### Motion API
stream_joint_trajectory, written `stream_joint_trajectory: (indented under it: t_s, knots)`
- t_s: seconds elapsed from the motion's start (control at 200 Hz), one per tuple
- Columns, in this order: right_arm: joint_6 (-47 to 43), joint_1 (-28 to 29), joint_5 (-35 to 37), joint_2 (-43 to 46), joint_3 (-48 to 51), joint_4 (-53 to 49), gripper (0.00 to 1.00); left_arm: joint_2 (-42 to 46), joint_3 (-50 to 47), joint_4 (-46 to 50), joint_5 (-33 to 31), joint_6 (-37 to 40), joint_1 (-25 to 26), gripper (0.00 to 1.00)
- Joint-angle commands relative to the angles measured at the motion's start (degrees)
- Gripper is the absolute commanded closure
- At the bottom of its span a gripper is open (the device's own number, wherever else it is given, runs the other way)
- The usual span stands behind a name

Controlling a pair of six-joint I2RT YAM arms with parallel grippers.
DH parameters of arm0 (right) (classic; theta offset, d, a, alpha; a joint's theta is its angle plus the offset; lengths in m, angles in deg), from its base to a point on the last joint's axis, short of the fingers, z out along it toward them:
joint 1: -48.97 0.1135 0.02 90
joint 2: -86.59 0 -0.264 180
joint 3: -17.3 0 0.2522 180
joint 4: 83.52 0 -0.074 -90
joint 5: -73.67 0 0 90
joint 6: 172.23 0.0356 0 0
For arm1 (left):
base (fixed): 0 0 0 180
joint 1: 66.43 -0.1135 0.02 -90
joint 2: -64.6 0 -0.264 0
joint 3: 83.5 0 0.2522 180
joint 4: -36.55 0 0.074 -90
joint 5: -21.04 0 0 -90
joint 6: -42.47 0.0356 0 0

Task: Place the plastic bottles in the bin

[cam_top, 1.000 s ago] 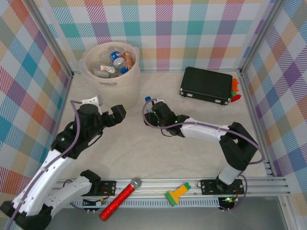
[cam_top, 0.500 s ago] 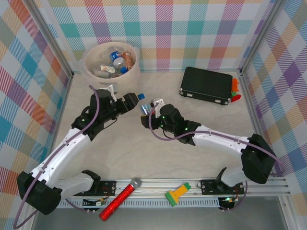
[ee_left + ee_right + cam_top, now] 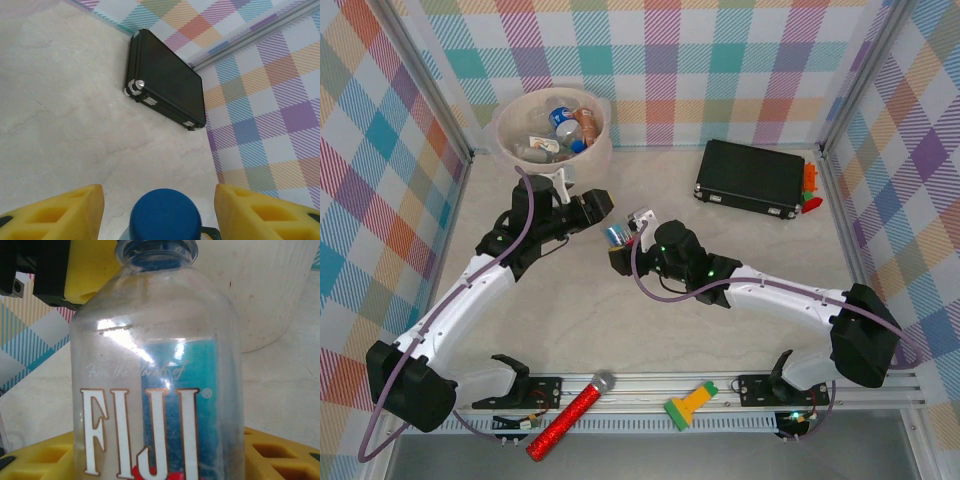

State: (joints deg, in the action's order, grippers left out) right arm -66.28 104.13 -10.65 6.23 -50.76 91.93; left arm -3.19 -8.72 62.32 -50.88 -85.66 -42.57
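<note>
Several bottles in bin, right end effector pinching bottle, left end effector spread.

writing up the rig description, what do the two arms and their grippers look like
The left arm and right arm have white link shells with black joints. A purple cable loops along each. The left gripper and right gripper are black, with chunky yellow fingers moulded with recessed pockets. Small green lights glow on the right arm.

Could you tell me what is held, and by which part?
The right gripper grips a bottle by its lower body; the left gripper straddles its blue cap without contact.
</note>
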Motion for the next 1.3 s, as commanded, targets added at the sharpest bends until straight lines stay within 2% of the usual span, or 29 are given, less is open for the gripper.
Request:
stream_joint_trajectory:
  t_s: [0.0,0.21,0.26,0.335,0.38,0.505,0.605,0.66,0.695,0.845,1.055,1.295]
  knots:
    - [-0.9,0.3,-0.7,1.1,0.3,1.9,0.42,-0.4,1.9,-0.9,3.3,1.2,-0.4,0.42]
    - [-0.7,0.3,-0.5,0.6,-0.2,1.4,0.42,-0.2,1.6,-0.6,4.6,2.2,-0.4,0.56]
    - [-0.6,0.3,-0.7,0.5,-0.3,1.5,0.42,-0.2,1.6,-0.3,4.7,2.6,-0.4,0.61]
    - [-0.3,0.3,-0.8,0.5,-0.4,1.4,0.41,-0.1,1.8,0.4,4.2,3.3,-0.4,0.74]
    - [-0.1,0.3,-0.8,0.7,-0.5,1.2,0.4,0.1,1.8,0.5,4.2,3.5,-0.4,0.77]
    - [0.6,0.3,0.3,1.2,-0.4,1.0,0.29,0.9,2.5,0.9,4.0,3.5,-0.4,0.77]
    - [1.6,0.3,2.0,1.7,0.0,1.0,0.14,1.8,3.4,2.4,3.2,3.8,-0.4,0.77]
    - [1.9,0.3,2.7,2.1,0.2,1.0,0.11,2.6,3.8,3.2,2.4,4.3,-0.4,0.77]
    - [2.1,0.3,3.3,2.4,0.5,1.0,0.0,3.0,4.2,3.5,1.9,4.5,-0.3,0.77]
    - [1.3,0.2,5.1,5.1,1.8,1.0,0.01,5.0,5.5,7.4,-1.3,5.7,-0.3,0.77]
    - [-2.4,-0.3,11.7,12.2,4.5,0.2,0.01,7.2,9.4,10.5,-6.5,6.9,-0.1,0.77]
    - [-2.8,-2.8,15.4,20.5,10.6,3.2,0.01,8.8,20.1,17.7,-15.1,12.4,0.0,0.77]
